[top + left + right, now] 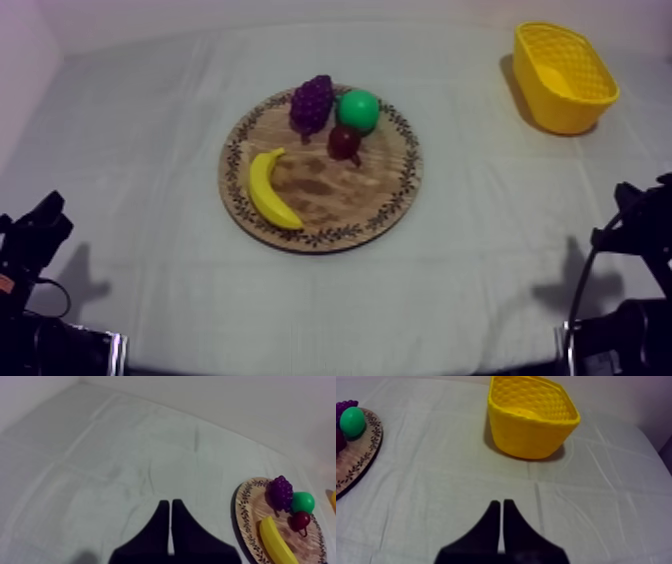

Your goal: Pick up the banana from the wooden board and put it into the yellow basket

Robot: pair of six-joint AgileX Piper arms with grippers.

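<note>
Since the pick appears not yet begun, the curved yellow toy banana [270,190] lies on the left half of the round, pattern-rimmed wooden board [400,195], the yellow lattice basket [560,110] stands far right of it, and left gripper [171,526] and right gripper [502,526] rest fully closed, empty.

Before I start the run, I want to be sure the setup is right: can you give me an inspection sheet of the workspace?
surface: grey-white cloth, creased.
job's things: banana lying on the board, near its left rim; basket upright, empty, far right, apart from the board.
clutter: grapes, green fruit and red fruit on the board behind the banana.
grippers: left gripper shut, over bare cloth; right gripper shut, facing the basket.
cables: nothing seen on the cloth.
surroundings: plain wall behind.
</note>
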